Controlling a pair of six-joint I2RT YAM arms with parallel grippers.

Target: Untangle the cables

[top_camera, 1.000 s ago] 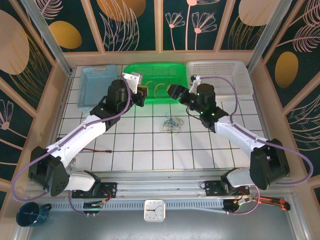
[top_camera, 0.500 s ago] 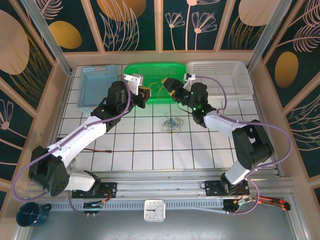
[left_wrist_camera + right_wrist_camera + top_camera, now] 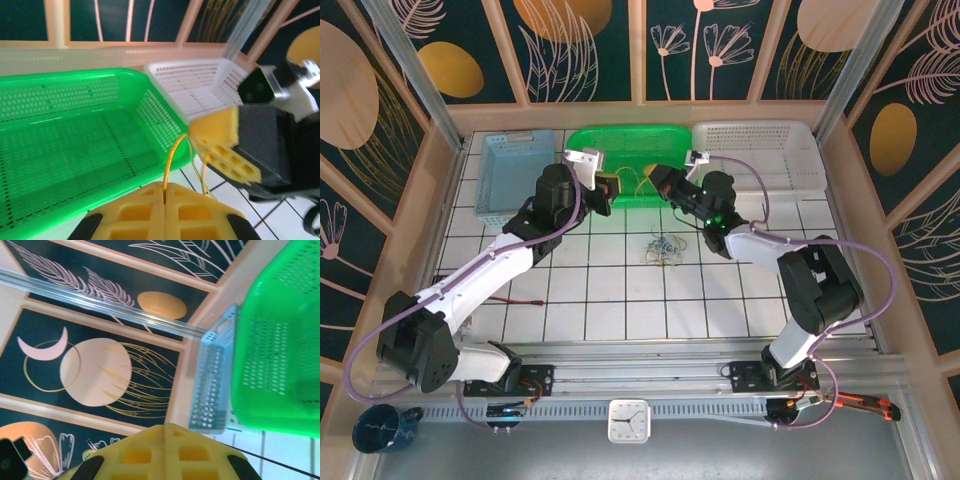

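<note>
Overhead, a perforated blue basket [image 3: 515,175] sits left on the white-tiled worktop [image 3: 620,300]. My left claw [image 3: 164,189], its honeycombed yellow foam pads pressed together, pinches a hair-thin yellow wire [image 3: 170,157] arcing before the glossy green mesh basket [image 3: 75,130]. The wrist view gives that strand sharp; overhead it is barely a faint line. The cables [image 3: 665,247] lie as a small loose tangle mid-worktop. My right claw [image 3: 165,427] is closed too; whether it grips wire I cannot tell. A white lattice basket [image 3: 760,155] sits rightmost.
</note>
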